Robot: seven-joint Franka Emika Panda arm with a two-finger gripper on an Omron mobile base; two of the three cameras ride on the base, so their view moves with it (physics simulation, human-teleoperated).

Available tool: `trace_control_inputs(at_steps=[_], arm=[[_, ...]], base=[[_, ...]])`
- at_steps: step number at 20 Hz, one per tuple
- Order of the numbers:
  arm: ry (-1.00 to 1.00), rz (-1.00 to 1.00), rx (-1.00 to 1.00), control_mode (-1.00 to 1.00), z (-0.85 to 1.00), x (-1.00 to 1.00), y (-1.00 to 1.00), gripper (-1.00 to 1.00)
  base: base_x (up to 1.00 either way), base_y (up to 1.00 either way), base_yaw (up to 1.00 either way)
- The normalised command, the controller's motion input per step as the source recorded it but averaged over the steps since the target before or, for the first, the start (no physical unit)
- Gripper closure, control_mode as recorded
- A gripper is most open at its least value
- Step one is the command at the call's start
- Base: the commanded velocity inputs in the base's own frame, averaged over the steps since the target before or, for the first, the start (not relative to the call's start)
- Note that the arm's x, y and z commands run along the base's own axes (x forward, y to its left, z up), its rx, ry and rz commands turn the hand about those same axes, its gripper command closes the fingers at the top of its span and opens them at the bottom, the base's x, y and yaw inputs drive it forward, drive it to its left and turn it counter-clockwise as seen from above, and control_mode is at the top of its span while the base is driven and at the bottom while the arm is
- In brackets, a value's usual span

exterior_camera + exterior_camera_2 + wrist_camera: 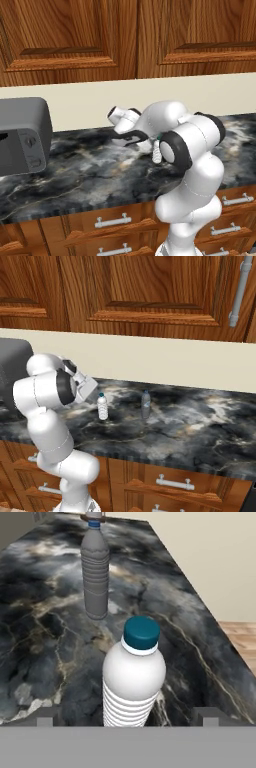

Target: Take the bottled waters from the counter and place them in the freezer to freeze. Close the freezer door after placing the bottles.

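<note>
Nearest the hand camera stands a small whitish ribbed plastic bottle with a teal-blue cap (134,677), upright on the black marble counter with white and grey veining (45,637). It sits between the two dark finger tips of the two-finger gripper (127,716), which are spread wide with a clear gap to the bottle on either side; nothing is pinched. Beyond it along the counter stands a second, greyer ribbed bottle with a blue cap (95,577), also upright and well apart from the first.

From the right base camera the nearer bottle (102,406) shows just beside the robot's hand (82,387), and the farther bottle (145,404) stands to its right, both on the counter (200,426) near the cream back wall. Brown wooden drawers with silver bar handles (175,483) run below. In the left base view the arm covers a small part of the bottle, and a grey microwave (22,135) sits at the counter's left end.

My judgement is that the bottle is light to moderate in weight if full, with thin walls that give a little under pressure and a smooth, somewhat slippery skin. The ribbed mid-body looks the best place to close on: the ridges should resist sliding, and a hold there, around the middle, keeps the bottle from tipping. The tapering shoulder and cap seem poorer choices, since fingers could ride up and squeeze it out.
</note>
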Motion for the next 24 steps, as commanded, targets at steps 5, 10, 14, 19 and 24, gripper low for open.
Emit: trace_control_inputs(at_steps=[5, 10, 14, 19, 24], arm=[[0.0, -0.02, 0.0, -1.0, -0.12, 0.0, -0.19, -1.0], [0.0, -0.01, 0.0, -1.0, -0.12, 0.0, -0.11, -1.0], [0.0, -0.02, 0.0, -1.0, -0.11, 0.0, -0.21, -1.0], [0.0, -0.02, 0.0, -1.0, -0.07, 0.0, -0.16, -1.0], [0.0, 0.0, 0.0, -1.0, -0.04, 0.0, -0.07, -1.0]], base=[[0.0, 0.0, 0.0], [0.0, 0.0, 0.0], [0.0, 0.0, 0.0], [0.0, 0.0, 0.0], [0.0, 0.0, 0.0]])
